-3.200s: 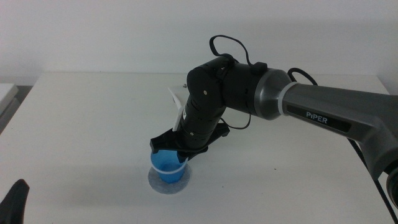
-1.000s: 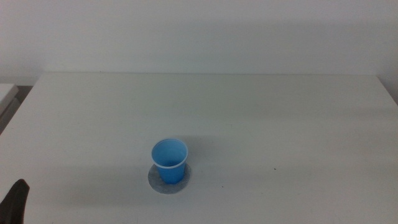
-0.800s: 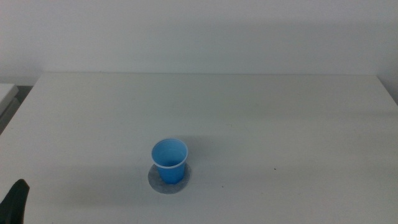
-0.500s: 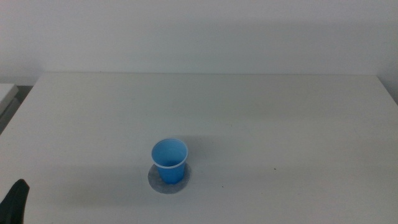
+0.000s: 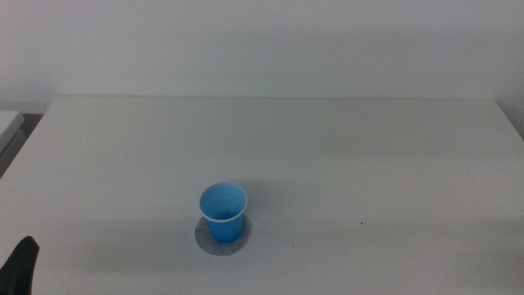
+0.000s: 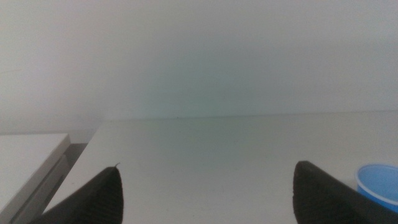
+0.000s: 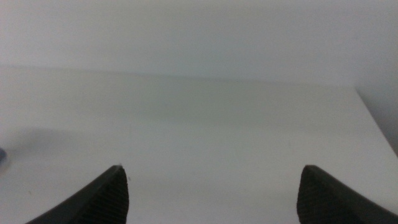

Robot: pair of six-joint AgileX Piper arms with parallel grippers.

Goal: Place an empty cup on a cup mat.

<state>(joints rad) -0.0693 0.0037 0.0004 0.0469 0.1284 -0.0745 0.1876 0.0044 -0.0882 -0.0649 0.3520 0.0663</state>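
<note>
The bright blue cup stands upright and empty on the round speckled grey cup mat, near the table's front, left of centre. Its rim also shows at the edge of the left wrist view. My left gripper is open and empty; it waits at the front left, where only a dark tip shows in the middle view. My right gripper is open and empty, out of the middle view, with bare table between its jaws.
The white table runs back to a pale wall. A white block lies off the table's left edge, also seen in the middle view.
The right arm, which stood over the cup on the mat 3.2 s ago, has left the middle view. The cup stays on the mat. Nothing in the middle view has moved in the last second.
</note>
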